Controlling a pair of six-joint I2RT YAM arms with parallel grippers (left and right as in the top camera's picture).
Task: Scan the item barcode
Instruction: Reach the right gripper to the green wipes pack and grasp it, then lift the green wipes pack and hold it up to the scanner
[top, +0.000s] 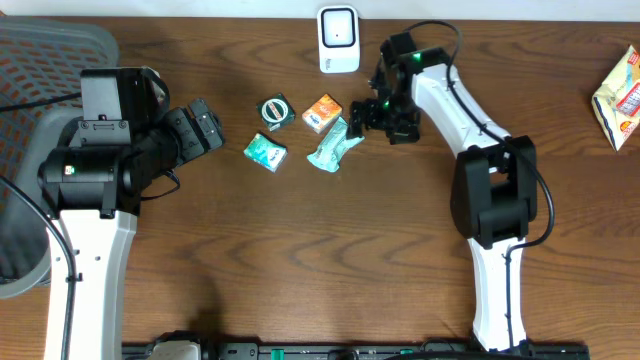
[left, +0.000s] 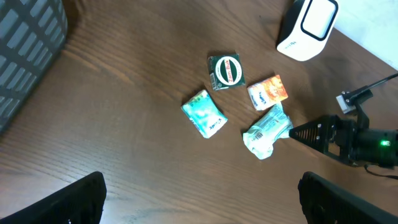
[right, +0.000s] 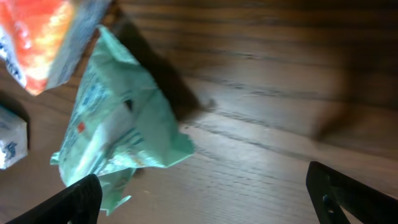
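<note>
The step in hand is looking like the reach for the item. The right hand (top: 352, 120) is hovering low with its fingers spread wide and holding nothing, just beside the pale mint-green crinkled plastic pouch (top: 333, 147). The pouch is lying flat around the middle of the tabletop, toward the far edge. In the right wrist view the pouch (right: 118, 124) is sitting off toward one finger, not centred in the gap. So the next move is probably calling for a small sideways shift, a drop until the fingers are flanking the pouch, and a soft squeeze, since the wrapper is looking thin and springy. A small orange packet (top: 322, 112) is lying just beside the pouch, perhaps touching it, so the closing fingers are risking a nudge or a double grab. After the lift, the pouch's printed code would be needing to face the white box-shaped scanner (top: 338, 38), which is standing at the middle of the far edge.

The left hand (top: 205, 125) is waiting nearer the left edge, open as well and empty. Close by it, a dark green packet with a round label (top: 274, 110) and a teal packet (top: 265, 152) are lying apart from each other.

The dark brown wood-grain tabletop (top: 330, 260) is looking smooth and hard. A grey slatted basket (top: 50, 60) is sitting at the far left corner, and a yellow and white snack bag (top: 620, 100) is lying at the right edge. Nothing more of the room is showing.
</note>
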